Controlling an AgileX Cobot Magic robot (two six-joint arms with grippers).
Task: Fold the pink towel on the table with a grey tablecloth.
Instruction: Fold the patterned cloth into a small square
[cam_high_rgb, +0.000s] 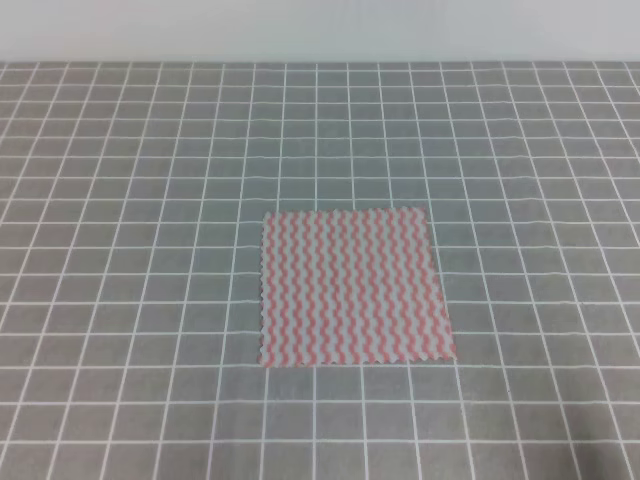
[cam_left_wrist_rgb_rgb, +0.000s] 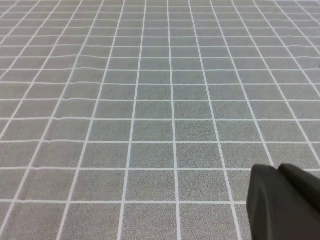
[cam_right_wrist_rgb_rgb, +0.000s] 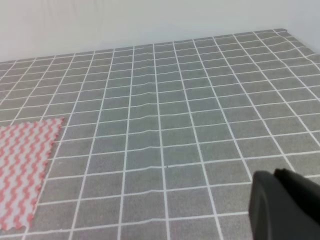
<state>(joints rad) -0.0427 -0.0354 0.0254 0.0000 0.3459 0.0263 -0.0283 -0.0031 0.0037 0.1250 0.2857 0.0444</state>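
Observation:
The pink towel (cam_high_rgb: 350, 290) lies flat and unfolded, a little below the middle of the table with a grey tablecloth (cam_high_rgb: 150, 150); its edges follow the grid lines. Neither arm shows in the exterior high view. The left wrist view holds only grey grid cloth (cam_left_wrist_rgb_rgb: 150, 100) and my left gripper (cam_left_wrist_rgb_rgb: 278, 170), a black tip at the bottom right with both fingers pressed together and nothing held. In the right wrist view, the towel's corner (cam_right_wrist_rgb_rgb: 22, 165) sits at the far left, well apart from my right gripper (cam_right_wrist_rgb_rgb: 275, 174), which also looks shut and empty.
A white wall (cam_high_rgb: 320, 30) runs behind the table's far edge. The tablecloth's far right corner (cam_right_wrist_rgb_rgb: 285, 31) shows in the right wrist view. Low wrinkles (cam_left_wrist_rgb_rgb: 75, 65) ripple the cloth in places.

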